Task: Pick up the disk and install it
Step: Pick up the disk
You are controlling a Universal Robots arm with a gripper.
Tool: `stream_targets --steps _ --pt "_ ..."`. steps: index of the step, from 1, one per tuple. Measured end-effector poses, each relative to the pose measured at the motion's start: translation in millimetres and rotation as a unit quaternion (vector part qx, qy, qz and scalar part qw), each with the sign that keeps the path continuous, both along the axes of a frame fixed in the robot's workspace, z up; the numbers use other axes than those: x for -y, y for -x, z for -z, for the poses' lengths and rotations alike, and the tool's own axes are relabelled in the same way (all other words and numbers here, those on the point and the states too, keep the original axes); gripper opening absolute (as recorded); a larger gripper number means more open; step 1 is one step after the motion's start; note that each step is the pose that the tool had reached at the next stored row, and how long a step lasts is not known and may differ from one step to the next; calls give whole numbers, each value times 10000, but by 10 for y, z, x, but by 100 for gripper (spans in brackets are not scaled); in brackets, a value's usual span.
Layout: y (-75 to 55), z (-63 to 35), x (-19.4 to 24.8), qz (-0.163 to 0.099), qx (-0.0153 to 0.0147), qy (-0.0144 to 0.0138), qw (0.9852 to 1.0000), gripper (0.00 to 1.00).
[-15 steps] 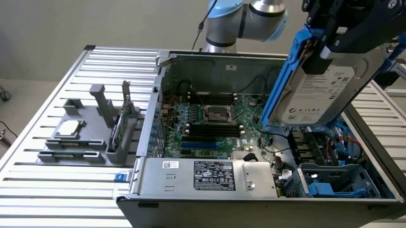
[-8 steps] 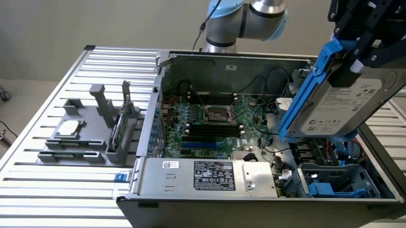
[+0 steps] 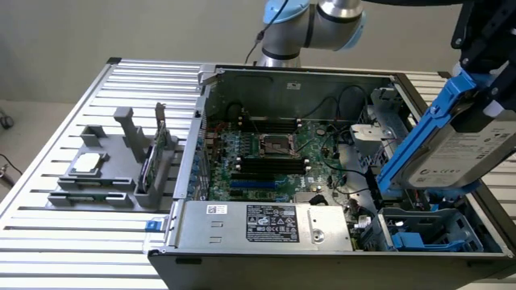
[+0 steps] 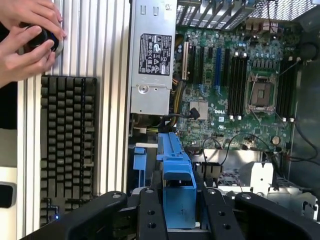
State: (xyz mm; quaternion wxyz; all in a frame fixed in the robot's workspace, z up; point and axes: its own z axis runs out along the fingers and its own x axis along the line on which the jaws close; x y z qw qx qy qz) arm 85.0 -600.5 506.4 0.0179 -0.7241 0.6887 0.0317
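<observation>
Disk (image 3: 463, 154) hangs in the air over the corner of the case (image 3: 306, 74) on the exterior view's right. It is tipped on a slant. Its white label shows, and its blue frame (image 3: 419, 130) runs along one edge. The pincer (image 4: 182, 217) is about half closed and squeezes the disk from both sides, so the disk touches nothing else. Just below the disk, inside the case, sits a blue slot (image 3: 423, 238). I think that is where the disk should go.

Some things could go wrong from here. The disk is tilted, so a corner could bump the case wall and get stuck. It could also catch on the black wires (image 3: 354, 181) that lie inside the case near the slot. If the squeeze is too weak, the disk might slip out and fall onto the green board (image 3: 274, 151) on the case floor, and that could break both. A person's hands (image 4: 27, 39) hold a small round thing beside the case, next to a keyboard (image 4: 67, 145). They are well apart from the disk, so they look safe for now.
</observation>
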Motion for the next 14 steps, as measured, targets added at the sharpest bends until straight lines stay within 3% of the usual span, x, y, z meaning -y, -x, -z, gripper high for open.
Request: stream_targets --steps 5,14 --pt "-196 91 0 14 0 0 10000 33" --pt "-313 255 0 250 0 0 9997 33"
